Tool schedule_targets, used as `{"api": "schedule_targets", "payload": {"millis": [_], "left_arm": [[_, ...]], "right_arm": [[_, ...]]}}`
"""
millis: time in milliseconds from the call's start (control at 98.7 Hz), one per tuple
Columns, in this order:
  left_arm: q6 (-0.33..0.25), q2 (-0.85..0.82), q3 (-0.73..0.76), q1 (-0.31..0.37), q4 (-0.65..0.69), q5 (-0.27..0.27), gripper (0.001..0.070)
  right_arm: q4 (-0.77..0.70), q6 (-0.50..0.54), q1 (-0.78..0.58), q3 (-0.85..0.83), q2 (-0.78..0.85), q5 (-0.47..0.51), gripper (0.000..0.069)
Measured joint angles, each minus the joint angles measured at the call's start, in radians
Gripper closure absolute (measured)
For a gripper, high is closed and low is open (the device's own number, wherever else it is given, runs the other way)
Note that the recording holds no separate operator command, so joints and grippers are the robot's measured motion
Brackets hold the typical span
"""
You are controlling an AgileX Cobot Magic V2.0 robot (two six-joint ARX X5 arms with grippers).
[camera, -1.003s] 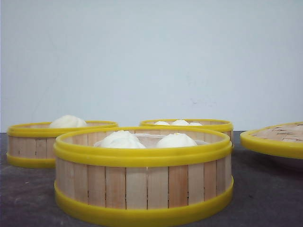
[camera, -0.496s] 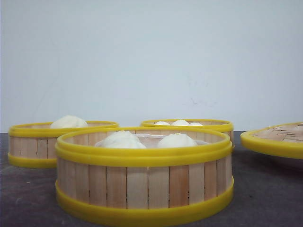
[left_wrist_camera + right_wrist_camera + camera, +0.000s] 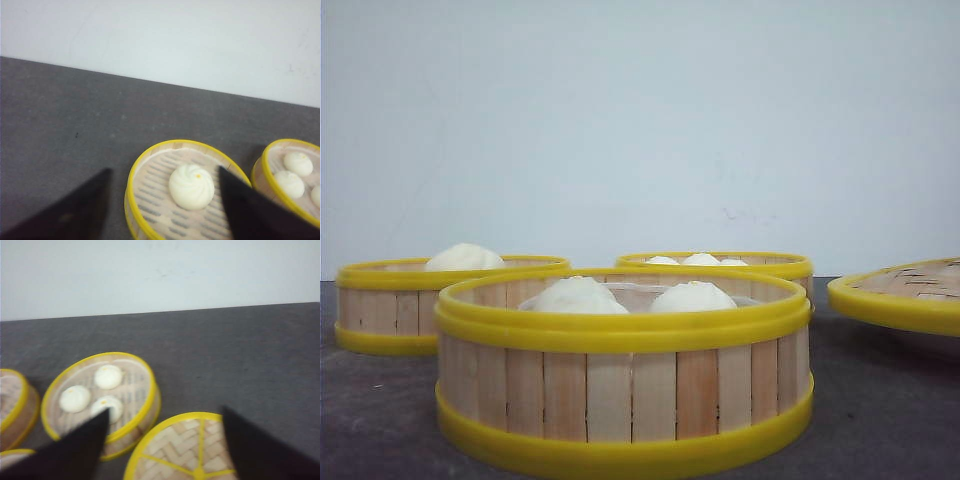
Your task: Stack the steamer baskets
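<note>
Three steamer baskets stand apart on the dark table, none on another. In the front view the nearest basket holds two white buns. A second basket is back left and a third behind centre. No gripper shows in that view. My left gripper is open above the one-bun basket, with a basket of several buns beside it. My right gripper is open, hovering between the three-bun basket and the woven lid. Neither gripper holds anything.
The flat yellow-rimmed woven lid lies at the right of the table. A pale wall closes off the far edge of the table. In the right wrist view, part of another basket shows beside the three-bun one.
</note>
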Motion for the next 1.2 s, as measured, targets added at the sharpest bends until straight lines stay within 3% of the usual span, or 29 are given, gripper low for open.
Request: {"api": "schedule_targets", "payload": {"millis": [51,132,415,608,790,1023,1195], "left_arm": [[0.004,0.001,0.000,-0.002,0.000,0.025,0.0209],[0.006,0.004,0.000,-0.007,0.000,0.058,0.0194],[0.013,0.023,0.000,-0.071,0.000,0.148,0.0189],[0.013,0.023,0.000,-0.131,0.001,0.150,0.0189],[0.013,0.023,0.000,-0.176,0.001,0.150,0.0189],[0.013,0.023,0.000,-0.227,0.001,0.150,0.0189],[0.013,0.023,0.000,-0.257,0.000,0.150,0.0189]], "right_arm": [[0.008,0.010,0.004,0.001,0.012,-0.027,0.0131],[0.007,0.021,0.006,0.019,0.048,-0.049,0.0104],[-0.030,0.050,0.027,0.194,0.325,-0.132,0.0097],[-0.090,0.055,0.070,0.370,0.595,-0.146,0.0098],[-0.095,0.054,0.109,0.502,0.826,-0.142,0.0193],[-0.089,0.042,0.143,0.611,1.037,-0.048,0.0227],[-0.055,0.027,0.149,0.616,1.144,0.014,0.0289]]}}
